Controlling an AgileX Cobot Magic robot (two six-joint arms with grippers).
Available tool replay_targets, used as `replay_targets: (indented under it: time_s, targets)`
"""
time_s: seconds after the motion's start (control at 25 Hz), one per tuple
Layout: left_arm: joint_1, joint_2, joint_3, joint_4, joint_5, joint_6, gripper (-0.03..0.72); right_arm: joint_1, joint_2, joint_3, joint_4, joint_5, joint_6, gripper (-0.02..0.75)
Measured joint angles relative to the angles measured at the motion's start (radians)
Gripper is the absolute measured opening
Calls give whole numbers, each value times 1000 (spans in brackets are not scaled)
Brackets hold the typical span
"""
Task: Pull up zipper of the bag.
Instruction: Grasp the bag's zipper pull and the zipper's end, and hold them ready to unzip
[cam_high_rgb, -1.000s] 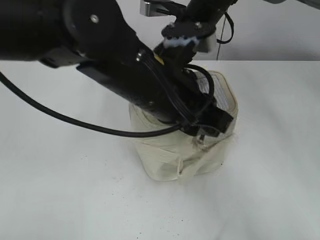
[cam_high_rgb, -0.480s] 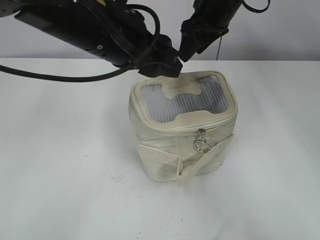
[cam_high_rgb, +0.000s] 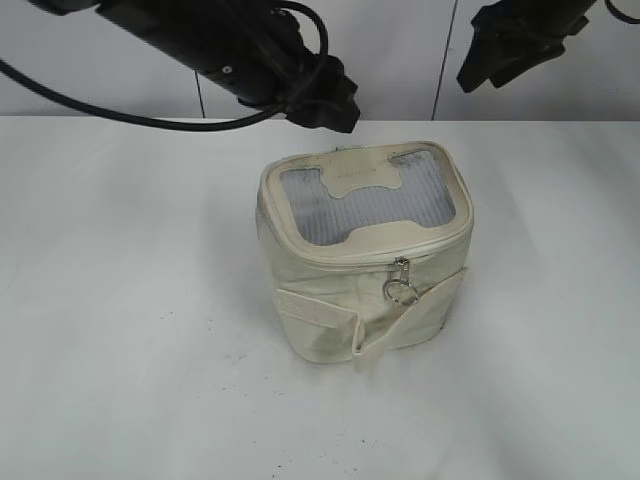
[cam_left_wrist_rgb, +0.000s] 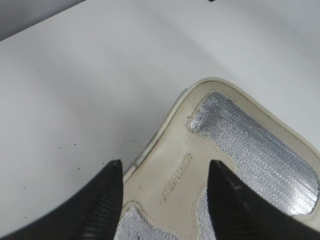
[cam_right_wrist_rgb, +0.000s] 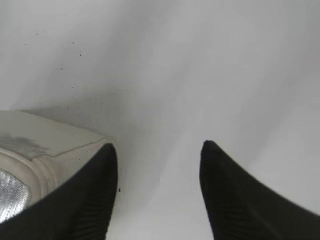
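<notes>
Both grippers stand wide apart, left gripper (cam_left_wrist_rgb: 164, 167) and right gripper (cam_right_wrist_rgb: 157, 146); only my exterior view shows the bag's (cam_high_rgb: 365, 260) zipper (cam_high_rgb: 402, 283) ring.

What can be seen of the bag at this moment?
The bag is small, boxy, cream-white and leatherette-looking, standing upright on the white table. Its lid carries a grey ribbed panel with a cream bone-shaped patch. The zipper rims the lid; a ring pull hangs at the front. A band wraps the body. Nothing touches it.
</notes>
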Motion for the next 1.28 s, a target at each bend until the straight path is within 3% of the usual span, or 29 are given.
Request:
replay_targets:
  time_s: [0.16,0.44,0.96,1.08,1.12,1.2,1.28]
  targets:
    - [1,109,-141,0,91,12,428,-37,-40,48,3,-3,6,394]
    - [1,260,-366,-11,225,45,447,-57,-171,286,9,-4,-38,391]
    - [4,420,-497,-101,322,135,452,-58,-349,646,25,-4,-74,391]
    - [6,424,-497,-135,344,181,364,-58,-379,743,43,-17,-76,389]
    - [6,424,-497,-146,353,196,302,-58,-392,772,48,-17,-77,384]
    - [12,426,-497,-174,376,227,108,-58,-424,843,62,-19,-79,372]
    - [15,426,-497,-191,401,262,43,-58,-457,901,74,-51,-83,363]
